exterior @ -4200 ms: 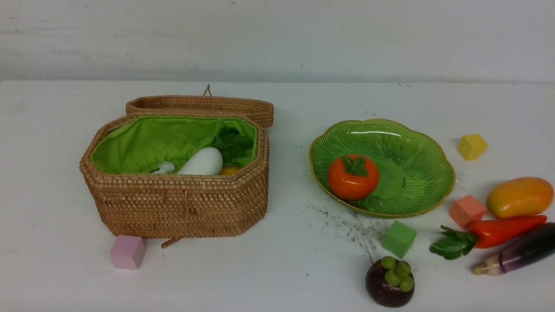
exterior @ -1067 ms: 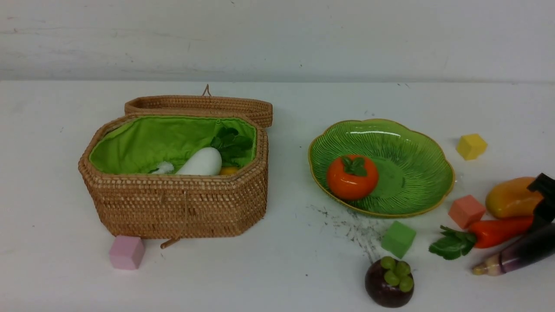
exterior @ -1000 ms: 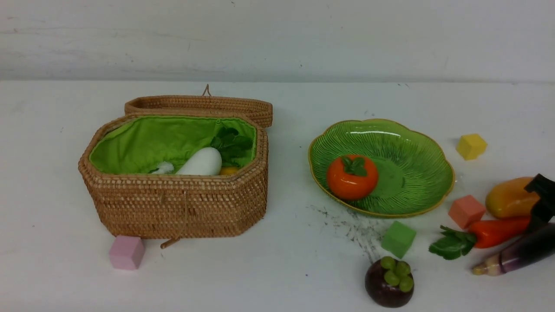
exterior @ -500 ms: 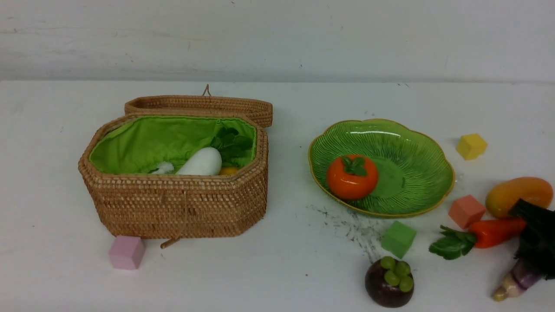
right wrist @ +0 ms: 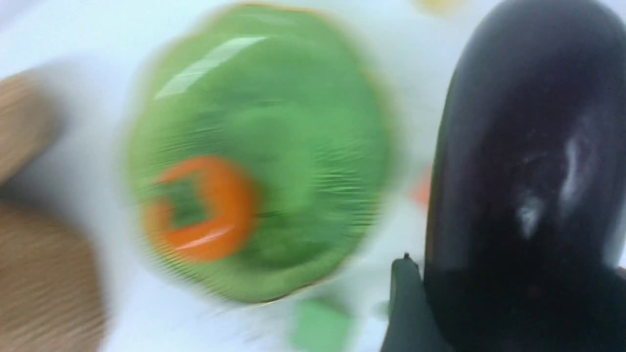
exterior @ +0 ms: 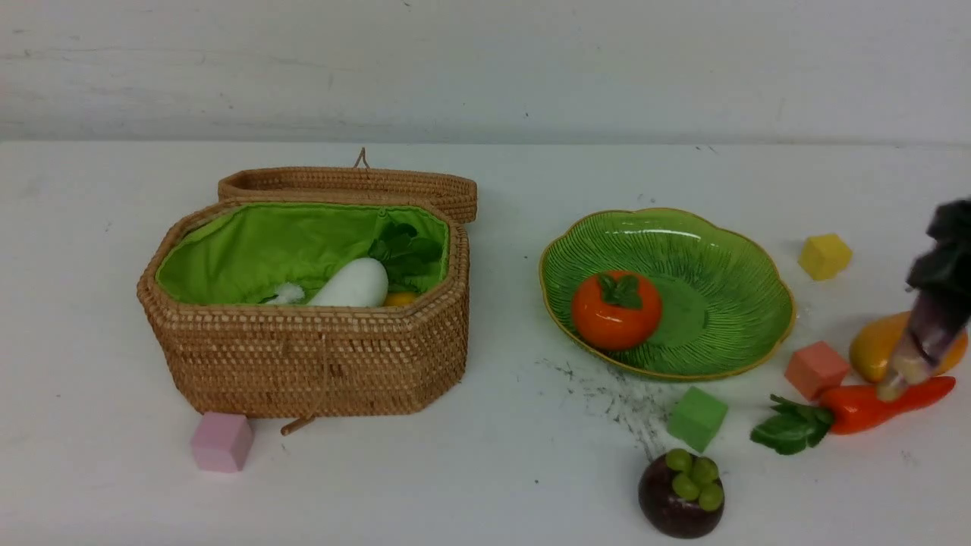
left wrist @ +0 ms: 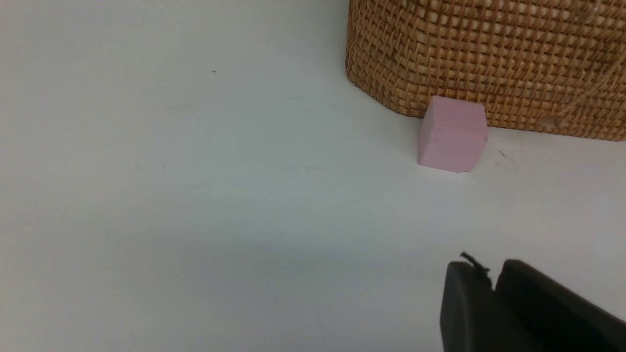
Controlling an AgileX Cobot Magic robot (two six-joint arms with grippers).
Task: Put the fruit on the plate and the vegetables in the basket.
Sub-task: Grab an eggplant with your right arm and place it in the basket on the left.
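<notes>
My right gripper is at the far right, shut on the dark end of the purple-white aubergine. The aubergine hangs pale tip down, above the red-orange pepper and in front of the mango. In the right wrist view the aubergine fills the space beside one finger. The orange fruit lies on the green plate. The purple ball with green knobs sits near the front. In the open basket lies the white radish. My left gripper is shut and empty, above bare table.
Small cubes are scattered about: yellow, salmon and green round the plate, pink in front of the basket. The basket's lid lies open behind it. Dark scuff marks lie on the table in front of the plate.
My right gripper came in from the right, closed on the aubergine and lifted it off the table. It has swung from lying flat to hanging tip down. The left arm stayed still.
</notes>
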